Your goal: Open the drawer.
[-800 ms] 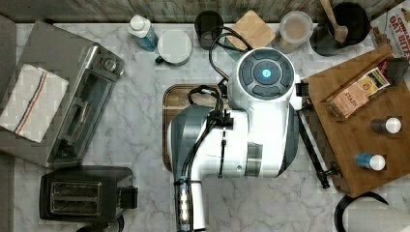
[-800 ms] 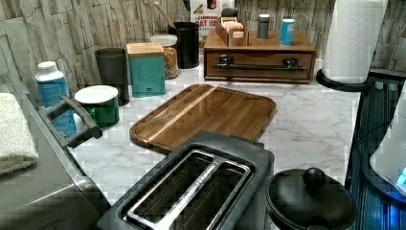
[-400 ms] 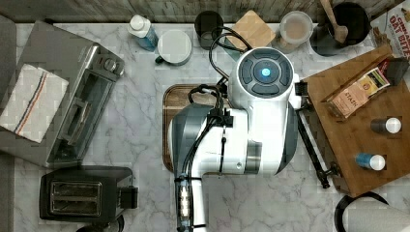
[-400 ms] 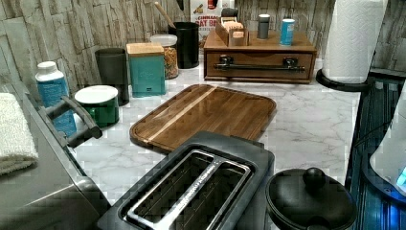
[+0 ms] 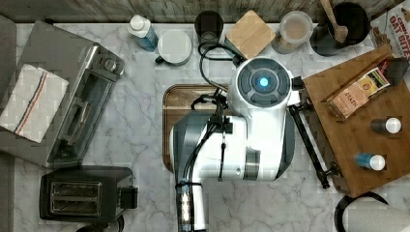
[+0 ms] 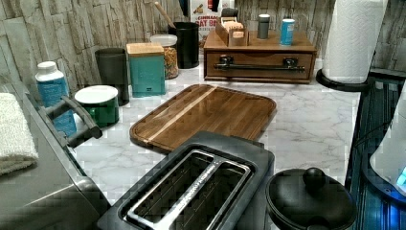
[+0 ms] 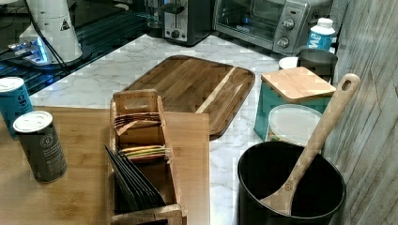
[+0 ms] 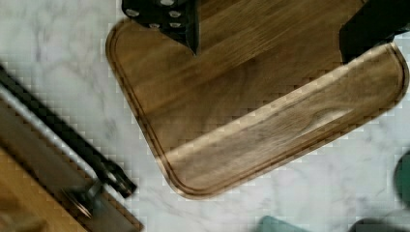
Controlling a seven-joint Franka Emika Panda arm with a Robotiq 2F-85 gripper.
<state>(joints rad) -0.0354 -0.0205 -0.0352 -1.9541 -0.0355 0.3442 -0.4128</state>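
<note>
I start with the marble counter (image 6: 311, 129), which carries everything here. My own white arm (image 5: 251, 130) hangs over its middle in the top view, covering most of the dark wooden tray (image 6: 206, 115) that lies flat on the marble. At the top view's left sits the toaster oven (image 5: 72, 101) with a folded towel (image 5: 34, 101) on its roof, and the black toaster (image 5: 84, 193) stands just below it in that picture.

The wooden cabinet (image 6: 261, 48) stands against the far wall in the left view and along the top view's right edge. Its drawer (image 6: 261, 64) fills the cabinet's front, flush and closed, with the long black bar handle (image 6: 258, 67) running across it. In the wrist view the same handle is a dark bar apart from the tray's rounded corner, with marble between them.

On the cabinet's top rest a wooden tea box (image 7: 141, 140), a grey tin (image 7: 40, 145) and a blue tin (image 7: 11, 101). Beside the cabinet stands a black pot (image 7: 288, 187) with a wooden spoon (image 7: 314, 136) leaning in it.

My gripper (image 8: 275, 34) hovers above the tray, well short of the handle, its two fingers (image 8: 167, 17) spread wide with nothing between them.
</note>
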